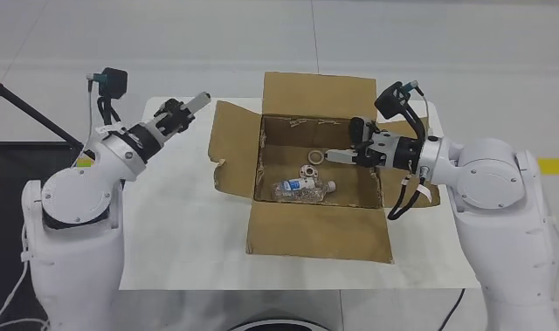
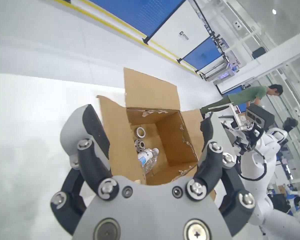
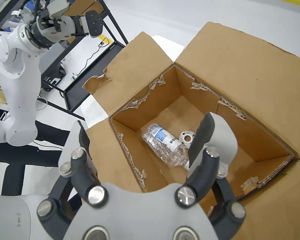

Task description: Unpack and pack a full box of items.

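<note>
The right gripper (image 1: pixel 339 156) sits over the open cardboard box (image 1: pixel 301 91), just in from the box's 3 o'clock wall. Its fingers are spread wide, with nothing between them and touching nothing. The left gripper (image 1: pixel 196 102) is held above the white table (image 1: pixel 183 217) off the box's 10 o'clock corner, well apart from the cardboard. In its own wrist view the left gripper (image 2: pixel 147 116) is just as wide and empty.

On the box floor a crumpled clear plastic bottle (image 1: pixel 303 189) lies on its side toward 6 o'clock. A metal flange (image 1: pixel 307 169) lies just beside it at its 12 o'clock. A ring (image 2: pixel 141 132) (metal, it seems, though too small to be sure) lies farther toward the 12 o'clock wall.

In the right wrist view one finger (image 3: pixel 205 138) covers one end of the bottle (image 3: pixel 165 143) and the edge of the flange (image 3: pixel 187 137). In the left wrist view the near box wall cuts off part of the bottle.
</note>
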Action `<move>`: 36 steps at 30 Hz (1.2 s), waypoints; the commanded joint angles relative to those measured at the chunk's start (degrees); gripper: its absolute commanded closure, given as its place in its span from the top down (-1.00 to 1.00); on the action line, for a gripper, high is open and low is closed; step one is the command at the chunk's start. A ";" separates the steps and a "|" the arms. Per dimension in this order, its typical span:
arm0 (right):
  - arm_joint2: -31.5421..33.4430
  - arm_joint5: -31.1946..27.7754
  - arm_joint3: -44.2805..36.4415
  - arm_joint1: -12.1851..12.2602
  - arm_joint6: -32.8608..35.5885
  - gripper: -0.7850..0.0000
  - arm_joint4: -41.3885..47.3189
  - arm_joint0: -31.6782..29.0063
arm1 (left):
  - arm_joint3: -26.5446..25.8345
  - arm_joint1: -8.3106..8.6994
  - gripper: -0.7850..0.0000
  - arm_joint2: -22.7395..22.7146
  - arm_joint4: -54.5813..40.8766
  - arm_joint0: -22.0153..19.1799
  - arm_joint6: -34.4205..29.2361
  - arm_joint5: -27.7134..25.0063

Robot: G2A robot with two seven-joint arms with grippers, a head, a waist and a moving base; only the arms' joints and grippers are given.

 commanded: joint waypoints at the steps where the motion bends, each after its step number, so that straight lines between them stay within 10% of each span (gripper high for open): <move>1: 0.00 0.00 0.00 0.00 0.00 1.00 0.00 0.00 | 2.93 0.46 1.00 -0.46 0.59 -1.00 -3.54 1.39; 10: 0.00 0.00 0.00 0.00 0.00 1.00 0.00 0.00 | 12.85 1.44 0.90 3.60 -0.80 -4.73 -7.54 -0.13; 15: 0.00 0.00 0.00 0.00 0.00 1.00 0.00 0.00 | 15.77 1.77 -0.36 5.91 -1.60 -6.19 -7.22 -1.88; 20: 0.00 0.00 0.00 0.00 0.00 1.00 0.00 0.00 | 16.78 2.17 -1.00 7.02 -2.32 -6.85 -7.03 -2.23; 36: -14.37 3.34 4.42 -1.32 4.43 1.00 -7.57 8.21 | 18.94 3.82 -1.00 6.75 -5.37 -7.73 -7.14 -2.34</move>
